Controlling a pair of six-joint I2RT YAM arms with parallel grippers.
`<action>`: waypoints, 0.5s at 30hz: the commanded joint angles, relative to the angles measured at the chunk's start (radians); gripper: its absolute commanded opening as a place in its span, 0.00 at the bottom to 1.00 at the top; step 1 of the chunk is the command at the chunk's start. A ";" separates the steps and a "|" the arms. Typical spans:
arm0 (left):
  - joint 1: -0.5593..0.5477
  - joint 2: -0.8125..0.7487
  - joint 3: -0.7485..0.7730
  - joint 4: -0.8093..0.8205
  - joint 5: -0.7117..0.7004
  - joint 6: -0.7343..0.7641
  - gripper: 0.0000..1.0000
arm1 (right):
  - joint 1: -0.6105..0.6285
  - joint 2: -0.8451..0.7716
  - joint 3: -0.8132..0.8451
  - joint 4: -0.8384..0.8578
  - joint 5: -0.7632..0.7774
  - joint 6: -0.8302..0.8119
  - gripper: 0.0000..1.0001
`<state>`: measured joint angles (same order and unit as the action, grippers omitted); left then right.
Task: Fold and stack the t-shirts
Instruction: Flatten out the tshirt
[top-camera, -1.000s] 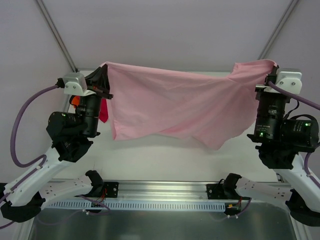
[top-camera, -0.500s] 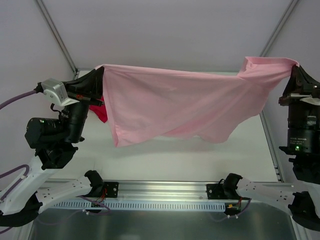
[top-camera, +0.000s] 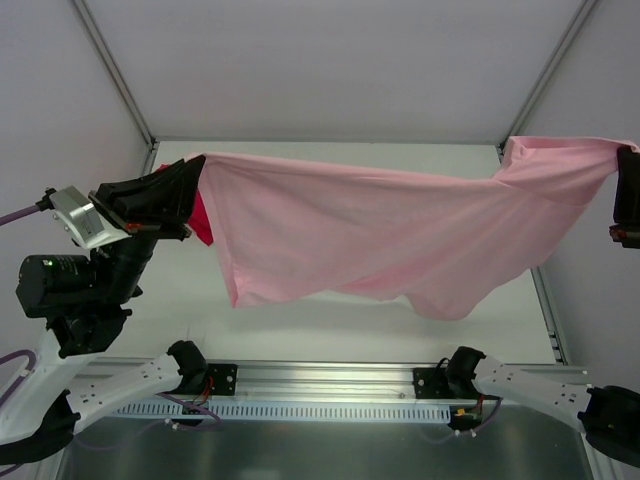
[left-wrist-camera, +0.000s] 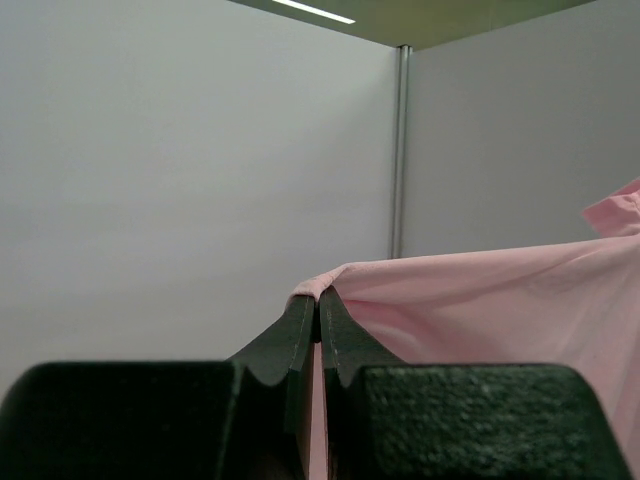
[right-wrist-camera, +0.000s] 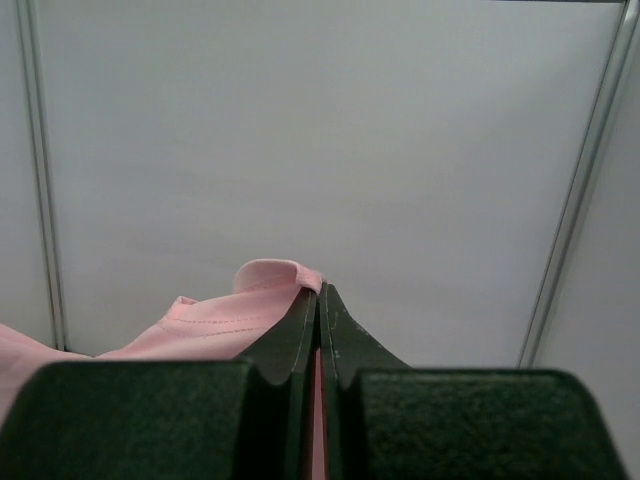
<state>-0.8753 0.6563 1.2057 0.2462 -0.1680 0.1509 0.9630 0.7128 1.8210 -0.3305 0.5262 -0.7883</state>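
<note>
A light pink t-shirt (top-camera: 380, 230) hangs stretched in the air between my two grippers, its lower edge sagging over the table. My left gripper (top-camera: 196, 165) is shut on the shirt's left corner (left-wrist-camera: 320, 292), with cloth pinched between the fingers. My right gripper (top-camera: 622, 160) sits at the right edge of the top view, shut on the other corner (right-wrist-camera: 275, 275). A patch of magenta t-shirt (top-camera: 203, 220) shows on the table behind the pink shirt's left edge, mostly hidden. No orange t-shirt shows.
White enclosure walls and metal corner posts (top-camera: 115, 80) surround the white table (top-camera: 330, 330). The arm bases and the aluminium rail (top-camera: 330, 385) run along the near edge.
Both arms have swung outward, the left one leftward and the right one rightward to the frame's edge. The pink t-shirt is pulled wider and flatter between them.
</note>
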 joint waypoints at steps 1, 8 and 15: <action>0.012 -0.014 0.035 0.027 0.073 -0.011 0.00 | 0.000 0.054 0.052 -0.057 -0.052 0.052 0.01; 0.012 0.016 -0.006 -0.038 0.139 -0.017 0.00 | 0.000 0.057 -0.023 -0.085 -0.069 0.089 0.01; 0.010 -0.021 -0.094 -0.028 0.203 -0.062 0.00 | 0.000 -0.007 -0.040 -0.219 -0.131 0.166 0.01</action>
<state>-0.8753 0.6521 1.1187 0.1928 -0.0174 0.1169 0.9630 0.7452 1.7695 -0.5228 0.4286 -0.6670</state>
